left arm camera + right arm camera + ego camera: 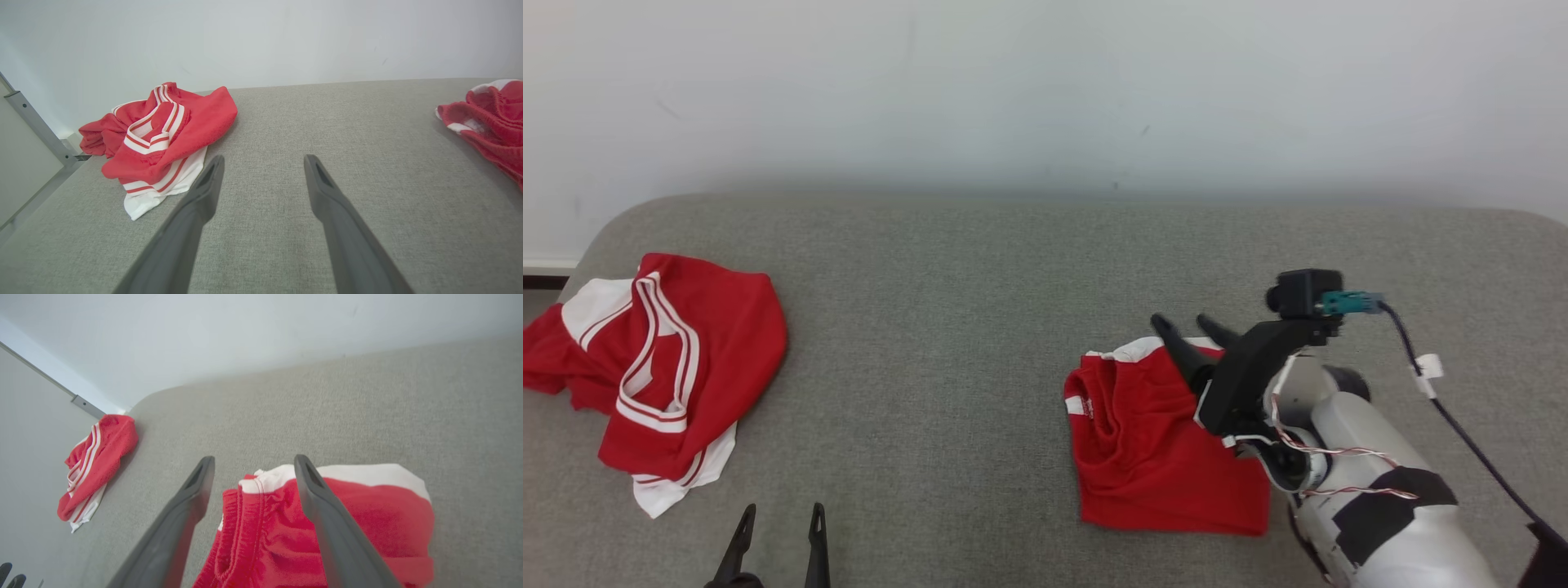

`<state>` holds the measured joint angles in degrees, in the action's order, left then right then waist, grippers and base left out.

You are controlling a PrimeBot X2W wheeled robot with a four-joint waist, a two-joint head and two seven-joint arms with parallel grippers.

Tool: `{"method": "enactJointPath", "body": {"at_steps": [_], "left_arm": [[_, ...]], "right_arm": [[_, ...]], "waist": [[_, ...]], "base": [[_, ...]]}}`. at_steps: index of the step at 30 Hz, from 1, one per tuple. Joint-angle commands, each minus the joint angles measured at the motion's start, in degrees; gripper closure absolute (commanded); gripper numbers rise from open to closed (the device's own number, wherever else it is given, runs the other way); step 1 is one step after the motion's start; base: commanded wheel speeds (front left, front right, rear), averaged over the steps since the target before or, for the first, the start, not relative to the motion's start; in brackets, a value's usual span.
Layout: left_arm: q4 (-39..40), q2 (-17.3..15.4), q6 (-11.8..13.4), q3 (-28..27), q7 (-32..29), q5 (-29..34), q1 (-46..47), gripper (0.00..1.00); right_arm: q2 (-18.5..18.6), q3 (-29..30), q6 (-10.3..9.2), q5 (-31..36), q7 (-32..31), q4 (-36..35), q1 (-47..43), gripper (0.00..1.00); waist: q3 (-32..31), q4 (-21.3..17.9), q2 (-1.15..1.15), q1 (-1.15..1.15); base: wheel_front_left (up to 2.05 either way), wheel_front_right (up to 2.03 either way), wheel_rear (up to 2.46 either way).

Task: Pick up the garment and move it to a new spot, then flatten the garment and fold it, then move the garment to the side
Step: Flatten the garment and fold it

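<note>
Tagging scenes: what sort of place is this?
Likely an indoor test room for garment folding: grey woven-fabric padded surface against a plain white wall, red-and-white striped garment crumpled at left, red white-trimmed garment at right.

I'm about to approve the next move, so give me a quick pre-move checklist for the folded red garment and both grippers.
1. Right gripper open, nothing pinched: ok.
2. Folded red garment lies compact on the grey cushion: ok.
3. Left gripper open and empty: ok.
4. Crumpled red-and-white garment lies well apart, at the robot's left: ok.
5. Right fingers clear of the cloth below: ok.
</note>
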<state>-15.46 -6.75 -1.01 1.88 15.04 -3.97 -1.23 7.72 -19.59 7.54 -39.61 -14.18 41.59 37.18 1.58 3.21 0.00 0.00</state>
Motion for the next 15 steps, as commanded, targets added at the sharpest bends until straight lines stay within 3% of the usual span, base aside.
{"method": "enactJointPath", "body": {"at_steps": [1, 6, 15], "left_arm": [[0.06, -0.10, 0.10, -0.03, 0.14, -0.27, -0.65, 0.00], [0.58, -0.19, 0.51, -0.57, 0.14, 0.16, -0.83, 0.00], [1.05, -0.14, 0.84, -1.04, 0.14, 0.45, -1.02, 0.00]], "right_arm": [[0.63, -0.06, -0.13, 0.38, 1.01, -0.45, -0.88, 0.00], [4.48, -0.05, -0.13, 2.88, 9.85, -4.28, -2.44, 0.00], [7.92, 1.29, -0.13, 9.82, 22.39, -8.02, -9.22, 0.00]], "waist": [[-0.15, -0.51, 0.00, 0.00], [-0.29, -1.74, 0.00, 0.00], [-0.54, -3.35, 0.00, 0.00]], "base": [[0.00, 0.00, 0.00], [0.00, 0.00, 0.00], [0.00, 0.00, 0.00]]}}
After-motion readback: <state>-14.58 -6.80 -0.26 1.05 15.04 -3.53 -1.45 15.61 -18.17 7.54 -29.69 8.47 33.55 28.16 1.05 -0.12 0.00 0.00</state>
